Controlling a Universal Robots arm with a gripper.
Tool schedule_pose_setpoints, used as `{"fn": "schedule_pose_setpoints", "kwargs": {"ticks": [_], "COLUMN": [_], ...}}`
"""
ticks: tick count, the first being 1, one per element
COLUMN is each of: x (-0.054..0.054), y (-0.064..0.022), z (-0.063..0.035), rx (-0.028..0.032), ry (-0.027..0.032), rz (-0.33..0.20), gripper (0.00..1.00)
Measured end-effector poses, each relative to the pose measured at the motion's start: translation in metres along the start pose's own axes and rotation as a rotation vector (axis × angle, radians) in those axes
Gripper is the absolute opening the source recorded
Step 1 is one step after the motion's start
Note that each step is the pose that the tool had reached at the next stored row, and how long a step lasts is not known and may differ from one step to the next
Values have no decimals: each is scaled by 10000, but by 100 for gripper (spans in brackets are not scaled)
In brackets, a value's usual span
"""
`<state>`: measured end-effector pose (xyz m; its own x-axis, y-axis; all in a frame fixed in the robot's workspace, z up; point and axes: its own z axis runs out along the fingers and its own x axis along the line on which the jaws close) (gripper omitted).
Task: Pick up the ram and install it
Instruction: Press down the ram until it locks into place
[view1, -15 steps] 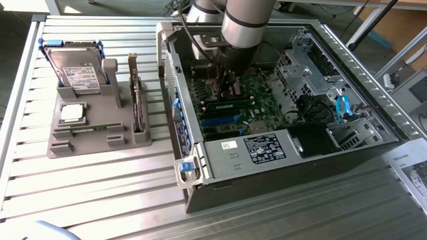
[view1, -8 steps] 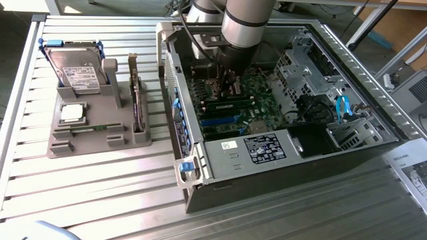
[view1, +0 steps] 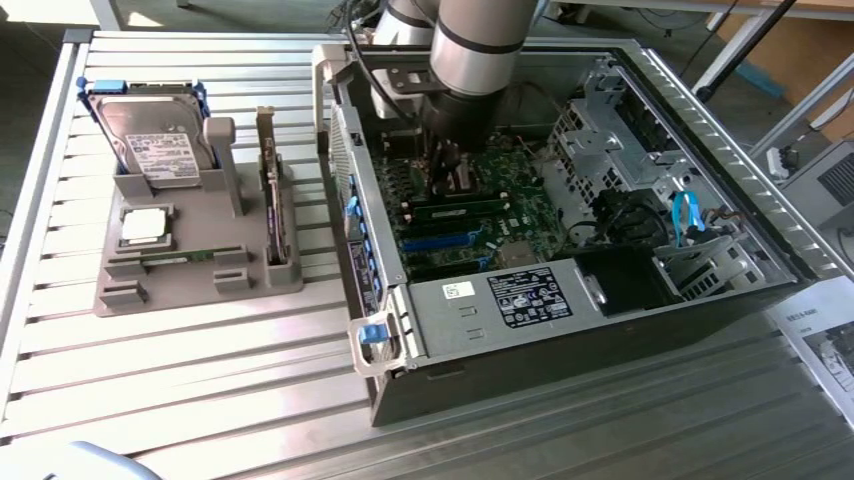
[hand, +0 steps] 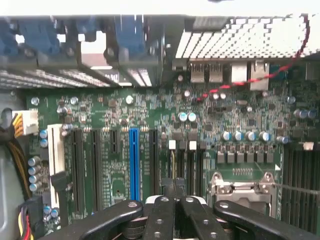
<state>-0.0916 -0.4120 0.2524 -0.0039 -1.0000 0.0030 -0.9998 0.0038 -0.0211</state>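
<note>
Fingers (hand: 173, 192) pressed together, nothing visibly pinched between them, poised just above the motherboard (hand: 150, 125). In the exterior view the arm (view1: 474, 60) descends near-vertically from the upper centre of the frame into the open computer case (view1: 694, 130). The ram (view1: 461, 208), a narrow green stick, lies seated across the board at frame centre, directly below the fingers. At left of frame a grey holder (view1: 187, 265) carries a hard drive (view1: 158, 135) and an upright expansion card (view1: 274, 205). Case and holder rest on a ribbed metal table (view1: 200, 370); papers (view1: 827, 350) lie at lower right.
</note>
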Motion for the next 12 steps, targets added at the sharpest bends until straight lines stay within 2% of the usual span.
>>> {"fn": "schedule_pose_setpoints", "kwargs": {"ticks": [5,12], "x": [0,0], "y": [75,114], "z": [-1,-2], "rx": [1,1], "ry": [0,-1], "rz": [1,0], "gripper": [10,10]}}
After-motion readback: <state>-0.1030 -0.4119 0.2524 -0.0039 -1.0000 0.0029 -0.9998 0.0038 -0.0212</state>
